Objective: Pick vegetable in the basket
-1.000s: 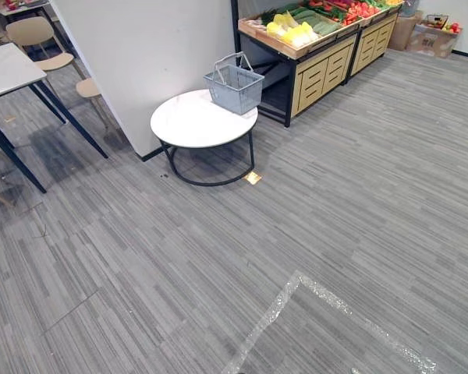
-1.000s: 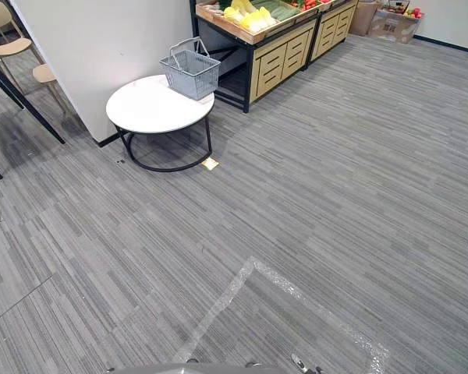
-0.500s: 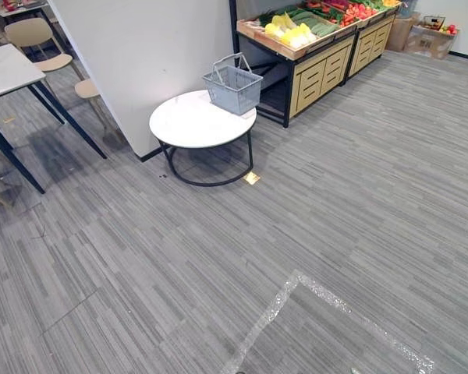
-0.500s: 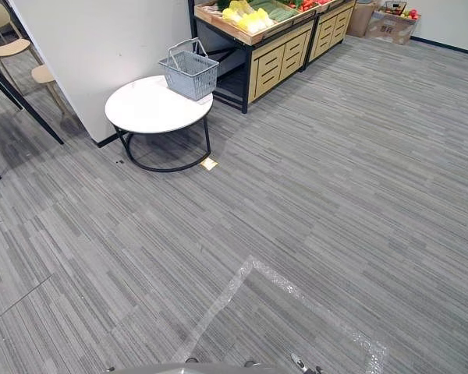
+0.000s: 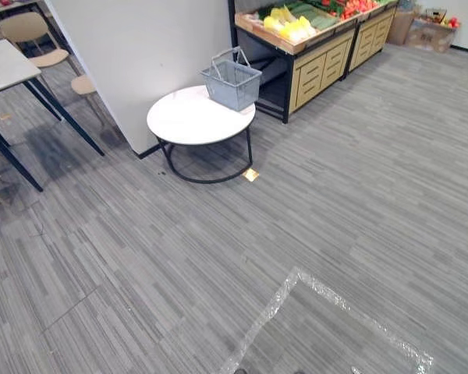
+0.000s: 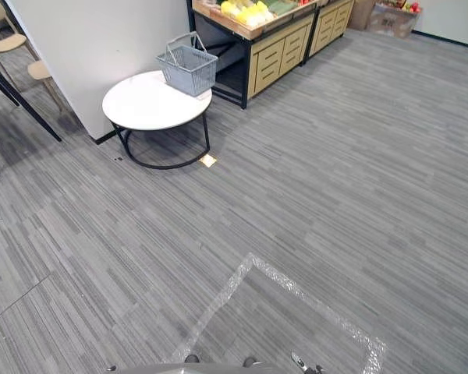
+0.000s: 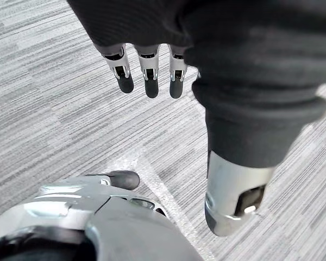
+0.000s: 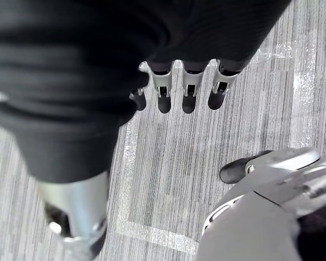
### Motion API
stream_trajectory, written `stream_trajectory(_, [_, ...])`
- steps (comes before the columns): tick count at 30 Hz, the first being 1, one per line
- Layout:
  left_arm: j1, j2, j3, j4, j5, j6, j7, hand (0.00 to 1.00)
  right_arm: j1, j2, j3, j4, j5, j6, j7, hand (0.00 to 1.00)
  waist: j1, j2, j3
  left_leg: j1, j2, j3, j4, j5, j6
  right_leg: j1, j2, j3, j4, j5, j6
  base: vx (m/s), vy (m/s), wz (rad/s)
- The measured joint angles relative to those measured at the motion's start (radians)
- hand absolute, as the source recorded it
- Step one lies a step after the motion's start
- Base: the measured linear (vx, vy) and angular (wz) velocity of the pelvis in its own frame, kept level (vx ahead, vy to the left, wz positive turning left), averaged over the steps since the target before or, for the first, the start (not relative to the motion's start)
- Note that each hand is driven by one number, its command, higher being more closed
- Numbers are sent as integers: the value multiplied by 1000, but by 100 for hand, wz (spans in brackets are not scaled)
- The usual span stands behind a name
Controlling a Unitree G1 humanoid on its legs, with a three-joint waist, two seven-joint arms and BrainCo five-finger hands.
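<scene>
Bumping into the round white table with thin black legs (image 5: 189, 121) is what could go wrong, I think, because it stands to the left, by the near end of the long wooden stand with drawers (image 5: 320, 66) where the food is laid out. A knock there could tip the grey plastic basket with wire handles (image 5: 232, 82), which sits upright on the far edge of the table, just beside the stand. A reach begun too soon would grab only air, since both arms hang low over the grey striped floor (image 5: 359, 179). The yellow and green vegetables (image 5: 290, 25) lie piled in the top tray of the stand, well apart from both hands. The left hand (image 7: 151, 73) hangs down with its fingers (image 7: 123, 73) straight and a little apart, the thumb (image 7: 233, 196) off to one side, and nothing in it. The right hand (image 8: 187, 89) hangs the same way, its fingers (image 8: 164, 89) loose and holding nothing. So the vegetables are far ahead of the fingers, past the table, and I cannot tell from here if the basket has anything inside it.
</scene>
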Motion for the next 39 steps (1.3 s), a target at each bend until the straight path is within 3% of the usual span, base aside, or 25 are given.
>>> stream_trajectory(5, [-31,14,19,-6,-23,-6,8,0,-13,10,-3,-5,1,0,-1,0,-2,-29,53,-16,3,-7,12,2,-20,-60,-12,-18,112,-70,-19,-38,-55,9])
stream_trajectory(7, [-14,5,62,-37,-78,-8,7,0,-7,12,-1,-6,2,-3,-1,0,4,-38,60,-145,60,-4,334,-118,-54,-33,-7,-30,105,-96,-43,31,-108,11])
stream_trajectory(8, [-7,-1,93,-48,-84,-8,4,0,-7,14,-4,-11,5,-5,-1,0,3,-35,65,-198,87,1,462,-133,-37,-23,0,-40,101,-99,-48,31,-139,13])
stream_trajectory(9, [4,-30,151,-69,-87,-7,3,0,1,14,-8,-28,8,-9,-1,0,3,-26,81,-281,149,6,691,-131,-16,21,20,-49,89,-106,-59,46,-105,8])
stream_trajectory(11, [36,-58,210,-93,-110,-7,3,0,26,16,8,-60,9,-19,-1,0,26,-15,92,-357,201,-6,921,-92,23,83,45,-38,83,-127,-82,128,-59,-6])
stream_trajectory(12, [45,-69,215,-106,-120,-8,2,0,30,14,12,-58,8,-19,-2,0,33,-15,90,-386,192,-24,964,-120,10,107,43,-22,85,-142,-87,174,-21,-12])
stream_trajectory(13, [46,-70,212,-107,-119,-8,2,0,24,14,12,-56,8,-19,-2,0,36,-17,88,-401,177,-30,948,-133,6,109,36,-14,85,-147,-86,226,7,-28])
stream_trajectory(14, [50,-70,205,-104,-120,-7,1,0,1,9,13,-47,8,-20,-1,0,54,-22,86,-432,145,-33,873,-146,-2,106,21,9,81,-152,-85,309,34,-51])
stream_trajectory(16, [51,-67,173,-104,-119,-7,0,0,-38,2,26,-45,8,-20,-1,0,61,-19,87,-461,95,-21,663,-130,-3,108,-4,39,52,-151,-86,332,59,-51])
stream_trajectory(18, [57,-72,139,-103,-118,-7,1,0,-58,-4,48,-49,8,-21,-2,0,64,7,82,-464,47,-23,261,14,-38,142,-14,71,0,-164,-55,409,96,-32])
stream_trajectory(21, [66,-86,118,-102,-118,-7,2,0,-63,-13,60,-43,6,-21,-3,0,102,48,79,-518,70,-64,137,53,-45,224,4,119,-41,-205,9,593,242,-55])
stream_trajectory(22, [76,-73,118,-99,-118,-7,-1,0,-55,5,64,-35,3,-21,-3,0,118,21,72,-516,59,-62,206,157,-6,265,-34,140,-47,-231,23,654,296,-63])
stream_trajectory(24, [77,-45,115,-95,-115,-10,-4,0,-63,26,69,-26,-1,-21,2,0,116,-25,40,-527,14,-58,241,181,49,231,-88,170,29,-226,29,598,220,-28])
stream_trajectory(25, [71,-26,117,-100,-114,-14,-8,0,-70,41,68,-26,-1,-24,4,0,110,-59,17,-520,-23,-33,251,154,97,163,-128,204,152,-188,47,658,221,-8])
stream_trajectory(26, [67,-22,118,-100,-114,-14,-8,0,-69,41,67,-24,-2,-23,4,0,109,-67,14,-512,-32,-22,265,142,116,148,-135,222,199,-161,46,810,249,-3])
stream_trajectory(27, [57,-19,119,-103,-112,-13,-9,0,-68,37,55,-22,-2,-22,6,0,107,-73,15,-473,-46,-10,285,97,130,127,-148,247,301,-77,68,679,209,-10])
stream_trajectory(28, [60,-18,121,-106,-111,-12,-9,0,-64,37,46,-18,-2,-22,10,0,107,-77,17,-402,-56,-8,290,38,128,97,-145,261,438,47,140,676,219,-14])
stream_trajectory(30, [61,-13,114,-119,-105,-12,-10,0,-55,41,50,-18,-2,-25,17,0,94,-81,19,-315,-59,-14,295,-38,127,30,-144,261,647,251,240,550,193,-6])
stream_trajectory(31, [61,-5,101,-129,-105,-12,-11,0,-53,42,55,-19,-3,-27,23,0,86,-80,23,-273,-61,-18,299,-78,130,-34,-153,246,800,258,257,538,148,-4])
stream_trajectory(33, [59,0,83,-143,-106,-11,-11,0,-48,34,54,-50,0,-30,24,0,54,-74,31,-121,-63,-31,268,-159,130,-201,-184,142,1074,133,137,606,101,-11])
stream_trajectory(34, [57,1,80,-143,-107,-11,-10,0,-47,31,53,-59,-1,-32,24,0,48,-70,33,-82,-61,-37,254,-172,127,-234,-191,110,1096,104,118,611,59,1])
stream_trajectory(35, [48,4,77,-142,-108,-11,-8,0,-39,25,49,-72,0,-40,24,0,32,-68,35,-7,-57,-45,227,-194,122,-292,-204,44,1097,23,66,507,-10,27])
stream_trajectory(36, [28,0,78,-142,-108,-11,-5,0,-24,17,46,-83,-1,-41,24,0,25,-66,37,49,-49,-64,220,-221,118,-345,-217,-22,1037,-44,41,507,-43,41])
stream_trajectory(37, [16,-4,81,-143,-109,-12,-5,0,-15,15,46,-84,-1,-39,24,0,23,-64,38,71,-43,-73,221,-237,114,-370,-221,-50,992,-63,35,517,-105,62])
stream_trajectory(39, [-24,-37,100,-144,-115,-14,-5,0,19,16,31,-84,-2,-35,24,0,10,-45,47,141,-11,-125,210,-279,85,-437,-216,-114,672,-63,37,572,-166,79])
